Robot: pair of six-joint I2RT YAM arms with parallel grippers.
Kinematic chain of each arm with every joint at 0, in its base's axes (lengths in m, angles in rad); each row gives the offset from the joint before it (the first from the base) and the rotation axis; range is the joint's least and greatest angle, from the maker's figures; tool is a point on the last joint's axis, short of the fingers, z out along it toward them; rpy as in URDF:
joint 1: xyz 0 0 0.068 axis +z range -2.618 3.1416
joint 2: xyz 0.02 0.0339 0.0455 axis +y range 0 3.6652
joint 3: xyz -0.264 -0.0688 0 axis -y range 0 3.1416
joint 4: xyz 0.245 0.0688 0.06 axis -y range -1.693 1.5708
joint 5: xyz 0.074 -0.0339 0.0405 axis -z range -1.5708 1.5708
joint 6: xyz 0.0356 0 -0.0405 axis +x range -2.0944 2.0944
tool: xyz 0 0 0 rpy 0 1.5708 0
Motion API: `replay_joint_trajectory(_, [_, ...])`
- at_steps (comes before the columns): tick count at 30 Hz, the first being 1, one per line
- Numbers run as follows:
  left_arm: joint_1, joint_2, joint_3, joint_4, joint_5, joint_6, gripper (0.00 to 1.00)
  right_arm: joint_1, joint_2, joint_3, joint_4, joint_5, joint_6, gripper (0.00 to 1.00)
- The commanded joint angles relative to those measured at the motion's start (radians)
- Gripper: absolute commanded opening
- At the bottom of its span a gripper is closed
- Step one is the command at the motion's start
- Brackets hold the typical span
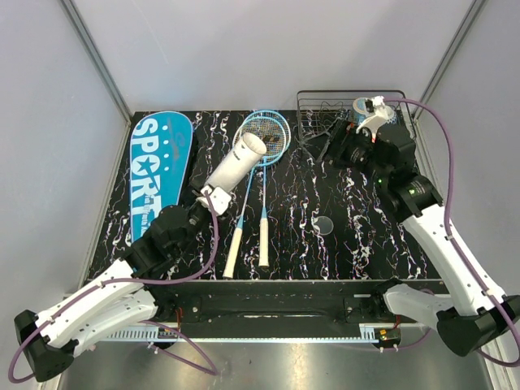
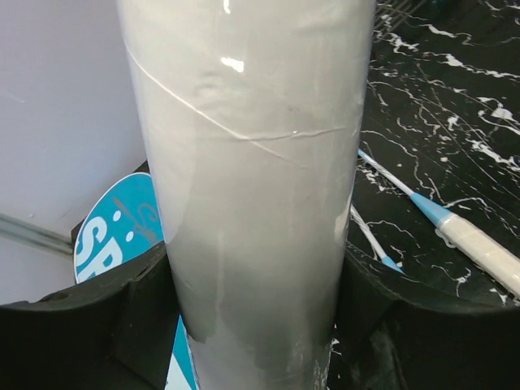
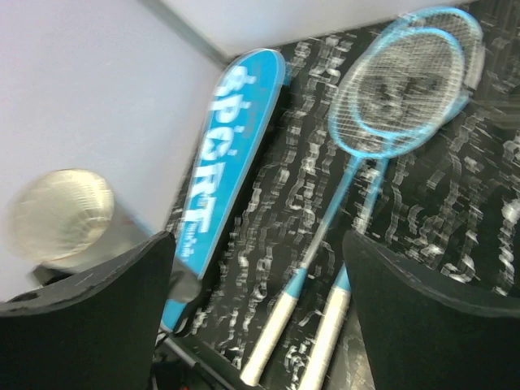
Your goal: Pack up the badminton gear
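Note:
My left gripper (image 1: 205, 197) (image 2: 256, 276) is shut on the lower end of the long white tube (image 1: 236, 162) (image 2: 252, 162), which tilts up with its open end towards the racket heads. Two blue-framed rackets (image 1: 264, 134) (image 3: 390, 89) lie side by side at the table's middle, white handles (image 1: 263, 240) towards me. The teal "SPORT" bag (image 1: 158, 171) (image 3: 231, 138) lies flat at the left. My right gripper (image 1: 327, 148) (image 3: 260, 252) hangs open above the table beside the wire rack, with nothing between its fingers. The right wrist view is blurred and shows the tube's open end (image 3: 61, 213) at its left.
A black wire rack (image 1: 345, 110) stands at the back right, with a blue and white cup (image 1: 370, 108) behind my right wrist. A small round clear disc (image 1: 323, 225) lies on the black marbled table (image 1: 366, 244) right of the racket handles. Grey walls close in the back and sides.

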Motion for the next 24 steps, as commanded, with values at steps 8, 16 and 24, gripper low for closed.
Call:
replay_joint_trajectory(8, [0.002, -0.067, 0.001, 0.154, -0.181, -0.004, 0.00, 0.020, 0.372, 0.025, -0.450, 0.264, -0.031, 0.82])
replay_joint_trajectory(16, [0.002, -0.055, 0.007, 0.138, -0.162, 0.002, 0.00, 0.132, 0.562, -0.062, -0.470, 0.278, -0.011, 0.78])
replay_joint_trajectory(24, [0.004, -0.037, 0.007, 0.132, -0.132, 0.001, 0.00, 0.132, 0.608, -0.132, -0.383, 0.348, -0.033, 0.65])
